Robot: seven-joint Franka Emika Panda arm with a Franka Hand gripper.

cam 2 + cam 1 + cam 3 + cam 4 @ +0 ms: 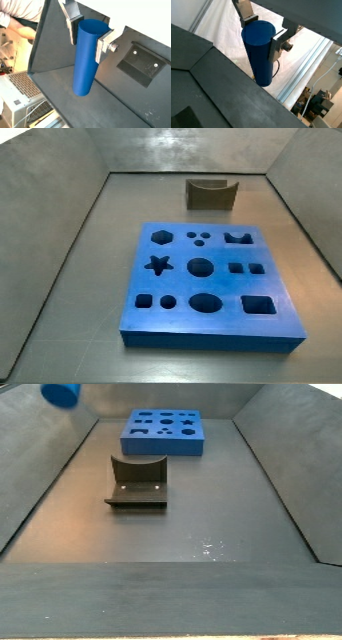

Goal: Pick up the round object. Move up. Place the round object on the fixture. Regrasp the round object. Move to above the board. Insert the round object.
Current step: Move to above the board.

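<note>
Currently the gripper [263,31] is seen in both wrist views with its silver fingers [69,20] pressed against opposite sides of the round object [258,50], near its upper end. The fingers are parted only by the peg's width. The blue cylinder's long axis runs straight out from between the fingers, its free end [82,90] pointing away from the gripper.

In a side view only a blue rounded end [60,393] is seen at the frame's upper corner, well above the floor and to the left of the fixture [138,481]. The fixture, with its notch empty, stands just in front of the board [164,432] in that view; behind the board [207,280] the fixture [211,194] is seen from the opposite side. All holes in the board are seen unfilled.
</note>
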